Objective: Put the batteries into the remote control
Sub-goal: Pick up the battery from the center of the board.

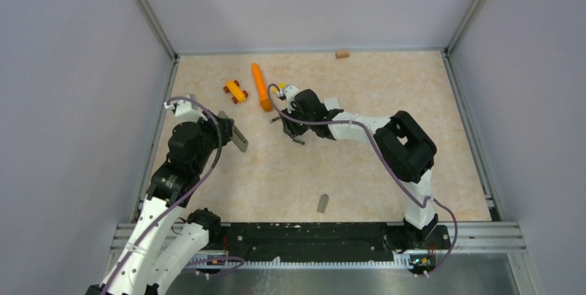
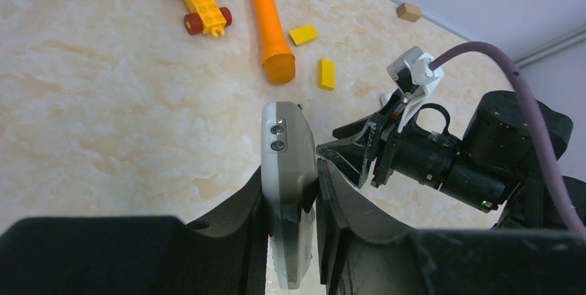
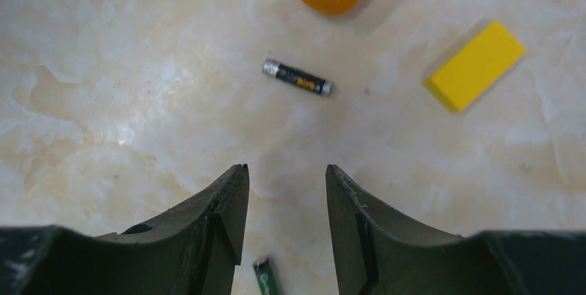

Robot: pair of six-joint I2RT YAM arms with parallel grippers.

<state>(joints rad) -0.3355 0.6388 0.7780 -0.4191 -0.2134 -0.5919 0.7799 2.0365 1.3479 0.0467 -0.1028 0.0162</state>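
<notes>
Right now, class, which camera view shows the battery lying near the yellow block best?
The right wrist view: the battery lies whole and sharp, its silvery ends and orange print clear. The top external view shows it only small; the left wrist view does not show it.

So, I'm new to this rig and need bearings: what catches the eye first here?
The orange stick and yellow toy car, bright at the far left. Then the left tool clamped on the grey remote, and the right tool open near a battery lying on the table.
</notes>
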